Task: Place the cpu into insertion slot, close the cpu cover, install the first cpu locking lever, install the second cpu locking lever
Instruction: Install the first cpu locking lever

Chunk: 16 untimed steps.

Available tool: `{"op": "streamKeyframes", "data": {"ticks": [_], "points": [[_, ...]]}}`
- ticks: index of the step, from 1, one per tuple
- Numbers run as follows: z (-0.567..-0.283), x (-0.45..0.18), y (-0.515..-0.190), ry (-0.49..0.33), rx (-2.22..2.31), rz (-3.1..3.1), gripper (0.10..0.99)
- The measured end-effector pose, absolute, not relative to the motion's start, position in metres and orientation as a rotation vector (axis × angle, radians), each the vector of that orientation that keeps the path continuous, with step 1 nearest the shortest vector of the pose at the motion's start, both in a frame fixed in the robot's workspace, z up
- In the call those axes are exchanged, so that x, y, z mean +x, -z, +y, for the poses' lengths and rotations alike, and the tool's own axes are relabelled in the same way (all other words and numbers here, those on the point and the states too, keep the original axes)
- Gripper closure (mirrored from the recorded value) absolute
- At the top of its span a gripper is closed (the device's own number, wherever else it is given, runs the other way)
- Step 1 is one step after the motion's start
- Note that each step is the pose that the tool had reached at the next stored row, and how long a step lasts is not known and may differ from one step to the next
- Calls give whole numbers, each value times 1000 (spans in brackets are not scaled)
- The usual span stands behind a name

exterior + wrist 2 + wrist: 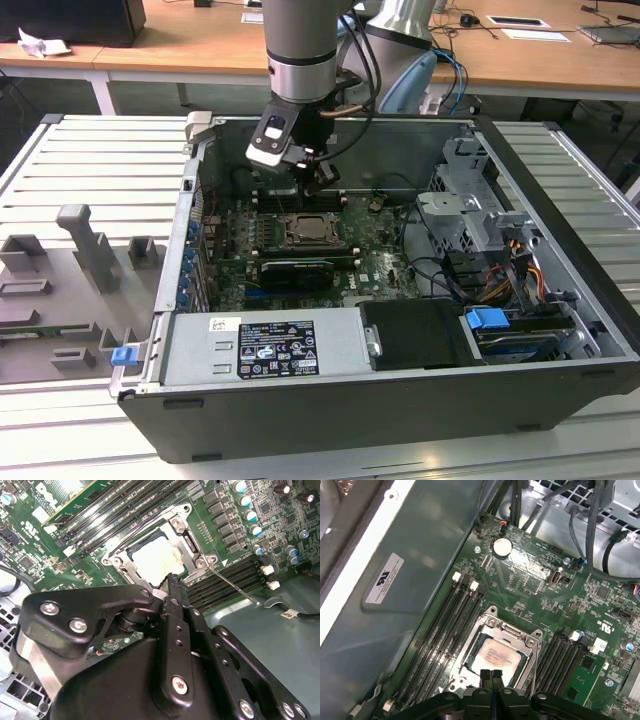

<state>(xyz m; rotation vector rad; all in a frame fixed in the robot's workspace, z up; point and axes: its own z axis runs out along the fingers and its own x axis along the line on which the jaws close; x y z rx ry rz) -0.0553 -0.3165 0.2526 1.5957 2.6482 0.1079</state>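
The cpu (155, 560) lies flat in the insertion slot (312, 232), its pale face up, and appears again in the first wrist view (497, 655). The silver cpu cover (192, 540) lies down around the chip as a frame (512, 630). A thin metal locking lever (234, 585) sticks out slantwise from one socket corner over the memory slots. My gripper (490, 676) is shut with nothing between its fingers. Its tips (172, 582) hover at the socket's edge, and in the exterior view the gripper (318, 185) hangs just behind the socket.
The green motherboard (375, 250) lies inside an open black computer case (560, 290). Long black memory slots (437, 640) flank the socket on both sides. A drive cage with cables (470, 215) stands at the exterior view's right, and a power supply (270, 345) lies in front.
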Motion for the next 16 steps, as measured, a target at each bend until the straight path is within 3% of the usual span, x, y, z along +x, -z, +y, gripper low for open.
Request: {"op": "streamKeyframes", "data": {"ticks": [16], "points": [[-316,-55,-254,-107,1241,2846,980]]}}
